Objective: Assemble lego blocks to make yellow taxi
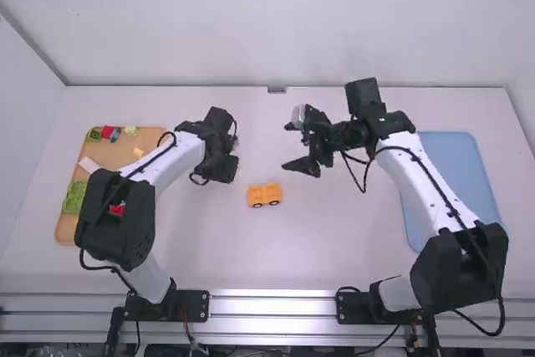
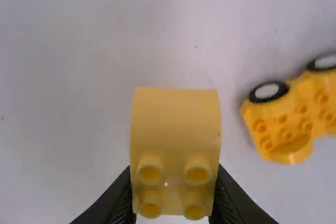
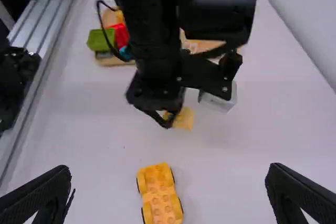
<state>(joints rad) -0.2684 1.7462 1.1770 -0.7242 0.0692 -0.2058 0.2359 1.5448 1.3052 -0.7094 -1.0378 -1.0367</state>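
Left gripper [image 1: 221, 165]: nearly closed, fingers kept apart only by the yellow block [image 2: 176, 124] gripped between them. Four studs and a smooth face of the block are shown in the left wrist view. The block is held apart from the wheeled base.

Right gripper [image 1: 298, 144]: spread wide, nothing held — both fingers are seen well apart in the right wrist view, with bare space between. It is located farther up the high view than the base and to its right.

Wheeled base [image 1: 265, 195], orange-yellow: set on the white table [image 1: 201, 240] between the two arms, nearer the left gripper. Two black-rimmed wheels are seen along one side in the high view. Its top is studded, and nothing is mounted on it.

Tan tray [image 1: 117, 152]: placed at the table's left side, partly covered by the left arm. Held in it: green block [image 1: 73, 197], red block [image 1: 117, 208], white piece [image 1: 89, 165], small yellow piece [image 1: 138, 152] and a few other small pieces at the far end. Blue tray [image 1: 451, 165]: laid at the table's right side, partly covered by the right arm.
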